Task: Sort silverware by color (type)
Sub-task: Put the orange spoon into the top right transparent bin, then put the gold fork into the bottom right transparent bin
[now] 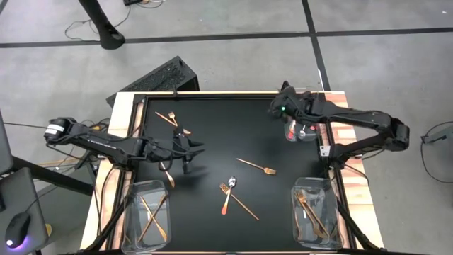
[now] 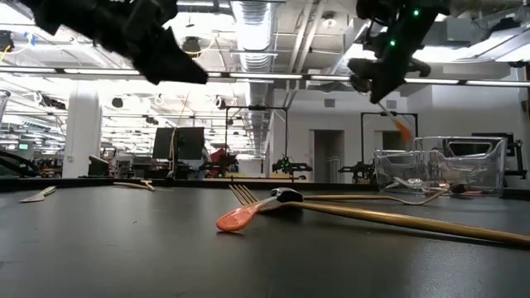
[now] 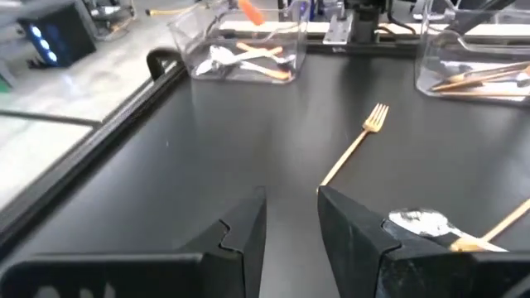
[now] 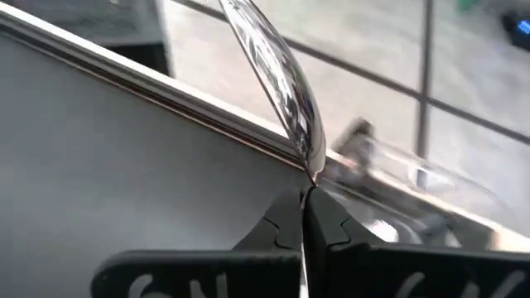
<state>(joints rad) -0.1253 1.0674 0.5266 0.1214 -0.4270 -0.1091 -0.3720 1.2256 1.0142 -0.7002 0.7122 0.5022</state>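
Three clear plastic bins sit on the black table. The bin at the table's front left corner holds copper-gold pieces; the front right bin holds copper-gold pieces too. The far right bin holds shiny silver pieces with red-orange handles.

The right gripper hangs above that far right bin, pinched shut on a shiny silver piece with an orange handle.

The left gripper hovers over the table's left half, fingers slightly apart and empty.

Loose on the table: a gold fork, a red-orange-handled silver spoon, a long gold fork, and gold pieces toward the far left.
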